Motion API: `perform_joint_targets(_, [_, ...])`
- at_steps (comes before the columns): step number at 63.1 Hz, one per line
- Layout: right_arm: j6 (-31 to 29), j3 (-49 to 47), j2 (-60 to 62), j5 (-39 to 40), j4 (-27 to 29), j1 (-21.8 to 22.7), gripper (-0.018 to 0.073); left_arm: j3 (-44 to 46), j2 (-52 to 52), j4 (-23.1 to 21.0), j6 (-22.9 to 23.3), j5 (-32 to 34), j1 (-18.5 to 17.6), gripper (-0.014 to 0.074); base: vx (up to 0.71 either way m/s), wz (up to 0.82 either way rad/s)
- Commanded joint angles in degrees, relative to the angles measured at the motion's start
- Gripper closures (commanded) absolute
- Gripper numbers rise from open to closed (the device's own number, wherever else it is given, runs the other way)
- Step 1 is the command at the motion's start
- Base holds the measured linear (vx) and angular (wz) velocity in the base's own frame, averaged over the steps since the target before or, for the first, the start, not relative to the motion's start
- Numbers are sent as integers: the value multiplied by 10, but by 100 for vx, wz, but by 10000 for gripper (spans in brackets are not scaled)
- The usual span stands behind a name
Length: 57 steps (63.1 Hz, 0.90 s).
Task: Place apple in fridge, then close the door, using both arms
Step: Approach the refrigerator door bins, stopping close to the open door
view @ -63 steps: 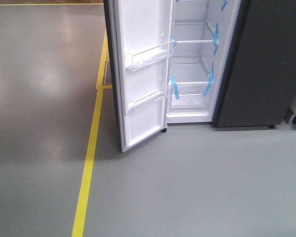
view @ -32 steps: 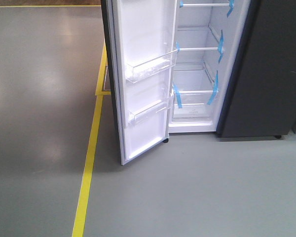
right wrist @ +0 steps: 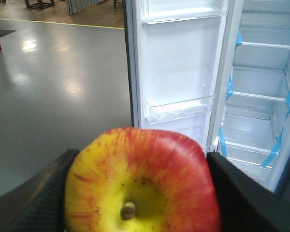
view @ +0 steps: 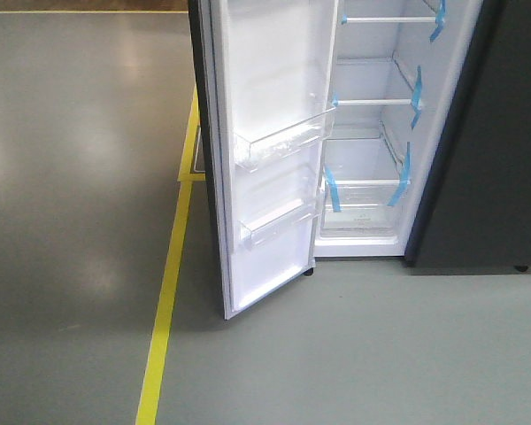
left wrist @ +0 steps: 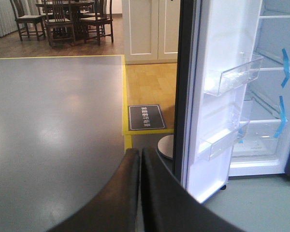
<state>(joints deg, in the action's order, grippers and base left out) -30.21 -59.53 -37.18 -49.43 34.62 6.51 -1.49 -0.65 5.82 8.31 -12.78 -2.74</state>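
Apple (right wrist: 142, 179) clamped in right gripper (right wrist: 140, 203); left gripper (left wrist: 140, 166) closed, empty; fridge door (view: 270, 133) open; floor sign (left wrist: 146, 117) unreadable

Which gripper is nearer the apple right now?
Right. The right gripper clamps the apple; the left gripper, shut and empty, faces the open door, no apple in its view.

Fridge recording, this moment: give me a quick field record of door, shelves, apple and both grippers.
door: open, white inner face showing; clear bins look empty
fridge: visible shelves bare, blue tape on shelf edges
apple: outside the fridge, stem dimple toward the wrist camera
right gripper: shut on the apple
left gripper: shut, holding nothing
floor: yellow line left of the door
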Motion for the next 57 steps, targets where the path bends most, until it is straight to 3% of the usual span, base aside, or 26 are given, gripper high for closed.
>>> perform_joint_targets(1, [-6, -15, -1, 41, 19, 2, 563, -12, -9, -5, 6, 46, 1, 603, 17, 7])
perform_joint_targets(57, [-6, -15, -1, 41, 19, 2, 563, -12, -9, -5, 6, 46, 1, 603, 14, 1])
